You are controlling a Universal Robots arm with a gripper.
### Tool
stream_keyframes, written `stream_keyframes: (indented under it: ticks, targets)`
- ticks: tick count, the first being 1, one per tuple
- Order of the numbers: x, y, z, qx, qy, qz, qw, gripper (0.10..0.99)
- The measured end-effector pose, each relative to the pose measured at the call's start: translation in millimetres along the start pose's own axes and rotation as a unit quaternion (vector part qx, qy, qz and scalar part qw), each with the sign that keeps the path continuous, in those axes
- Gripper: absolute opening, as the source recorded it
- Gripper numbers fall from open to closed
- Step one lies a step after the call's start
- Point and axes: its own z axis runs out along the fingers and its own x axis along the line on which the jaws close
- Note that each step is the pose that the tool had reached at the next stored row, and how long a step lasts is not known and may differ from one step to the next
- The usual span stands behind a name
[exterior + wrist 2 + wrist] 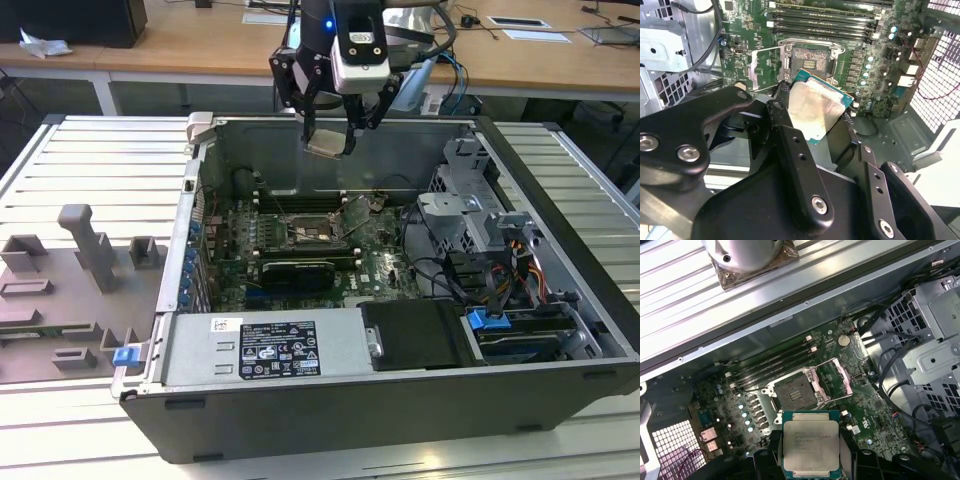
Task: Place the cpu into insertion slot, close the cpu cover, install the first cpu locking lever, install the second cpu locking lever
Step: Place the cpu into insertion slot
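Jaws clamp the cpu point(811, 447) above the seemingly open insertion slot point(796, 391), case point(300, 425) on ribbed metal table point(90, 160).

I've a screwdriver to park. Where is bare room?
Bare slatted table at the exterior view's right of the case, and before its front. Crowded: grey fixtures at that view's left, cables by the drive cage, the tool holding the cpu above.

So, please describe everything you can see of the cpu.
The cpu is a small flat square chip: a pale silvery metal top on a green board edge. The gripper clamps it by two opposite sides, tilted, in the air above the open computer case, over the green motherboard and apart from the empty socket.
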Motion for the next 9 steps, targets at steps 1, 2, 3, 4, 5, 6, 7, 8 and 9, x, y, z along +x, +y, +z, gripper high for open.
stream_keyframes:
  ticks: [1, 2, 3, 4, 5, 6, 7, 8, 9]
  targets:
    - [0.0, 0.0, 0.0, 0.0, -0.0002, 0.002, 1.0, 0.541]
    - [0.0, 0.0, 0.0, -0.0001, -0.0004, 0.005, 1.0, 0.541]
    - [0.0, 0.0, 0.0, -0.0001, -0.0007, 0.008, 1.0, 0.541]
    - [0.0, 0.0, 0.1, -0.0002, -0.0009, 0.011, 0.9999, 0.541]
    - [0.0, 0.0, 0.1, -0.0003, -0.0011, 0.013, 0.9999, 0.541]
    - [0.0, 0.0, 0.1, -0.0003, -0.0013, 0.015, 0.9999, 0.541]
    - [0.0, 0.0, 0.1, -0.0004, -0.0017, 0.019, 0.9998, 0.541]
    - [0.0, 0.0, 0.1, -0.0004, -0.0019, 0.021, 0.9998, 0.541]
    - [0.0, 0.0, 0.1, -0.0005, -0.0021, 0.023, 0.9997, 0.541]
